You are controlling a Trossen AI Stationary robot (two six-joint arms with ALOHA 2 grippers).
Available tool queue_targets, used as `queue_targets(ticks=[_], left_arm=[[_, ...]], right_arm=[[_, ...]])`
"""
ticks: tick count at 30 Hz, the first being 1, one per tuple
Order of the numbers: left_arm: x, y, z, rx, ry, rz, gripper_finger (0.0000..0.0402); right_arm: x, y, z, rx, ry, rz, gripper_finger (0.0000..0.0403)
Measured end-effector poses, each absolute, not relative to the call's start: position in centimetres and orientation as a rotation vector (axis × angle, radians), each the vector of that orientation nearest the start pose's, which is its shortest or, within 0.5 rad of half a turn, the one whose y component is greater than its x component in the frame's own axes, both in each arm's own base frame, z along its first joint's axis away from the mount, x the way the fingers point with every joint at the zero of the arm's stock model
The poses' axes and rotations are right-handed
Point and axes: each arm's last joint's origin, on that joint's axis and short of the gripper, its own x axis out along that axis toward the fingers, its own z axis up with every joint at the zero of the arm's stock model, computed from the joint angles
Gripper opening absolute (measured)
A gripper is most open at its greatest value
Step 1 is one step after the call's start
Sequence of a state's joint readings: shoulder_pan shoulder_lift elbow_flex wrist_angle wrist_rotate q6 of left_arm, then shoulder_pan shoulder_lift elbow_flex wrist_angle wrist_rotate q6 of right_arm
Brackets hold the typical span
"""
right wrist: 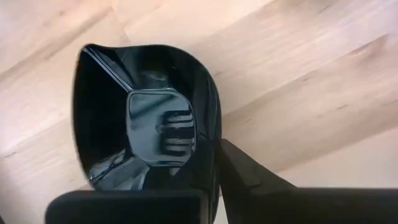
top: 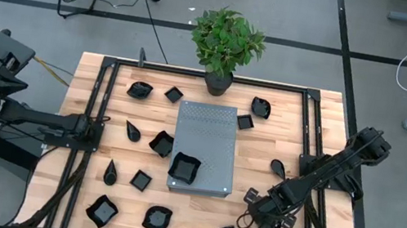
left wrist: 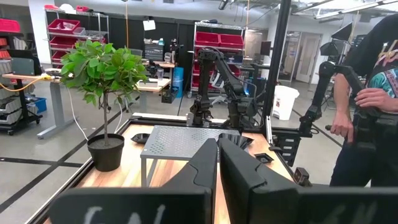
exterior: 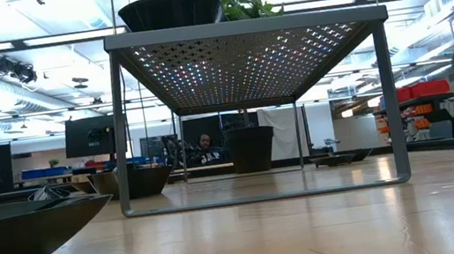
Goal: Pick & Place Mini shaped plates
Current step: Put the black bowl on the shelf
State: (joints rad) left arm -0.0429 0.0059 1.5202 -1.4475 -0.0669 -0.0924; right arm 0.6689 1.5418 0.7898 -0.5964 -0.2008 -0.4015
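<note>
Item: black dish [right wrist: 149, 118], glossy, stiff, likely slippery and light. Right tool [right wrist: 214, 165] pinches its rim above the worktop [right wrist: 323, 74]; we judge the rim the best hold. Left tool [left wrist: 217, 163] closed, empty.

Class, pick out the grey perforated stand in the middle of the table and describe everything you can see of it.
The grey perforated stand is a rectangular metal-looking platform, its flat top punched with rows of small holes. The low view shows it raised on thin frame legs standing level on the wooden table, open underneath. It sits mid-table, just in front of the potted plant. One glossy black wavy-edged mini plate rests on its near left corner. Other black dishes lie around it on the table, none clearly touching it.
</note>
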Motion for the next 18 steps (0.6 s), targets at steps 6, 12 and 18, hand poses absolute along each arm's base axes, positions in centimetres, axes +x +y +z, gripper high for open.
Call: queue_targets(ticks=[6, 12, 18], left_arm=[[-19.3, 1.0, 35.9, -0.097, -0.067, 0.021, 0.0023], [-19.3, 1.0, 36.0, -0.096, -0.067, 0.021, 0.0023], [-19.3, 1.0, 35.9, -0.096, -0.068, 0.021, 0.0023]], right_arm=[[19.3, 15.8, 16.6, -0.631, 1.127, 0.989, 0.0021], [19.4, 15.3, 17.5, -0.614, 1.087, 0.976, 0.0010], [19.5, 15.1, 17.7, -0.605, 1.084, 0.966, 0.0007]])
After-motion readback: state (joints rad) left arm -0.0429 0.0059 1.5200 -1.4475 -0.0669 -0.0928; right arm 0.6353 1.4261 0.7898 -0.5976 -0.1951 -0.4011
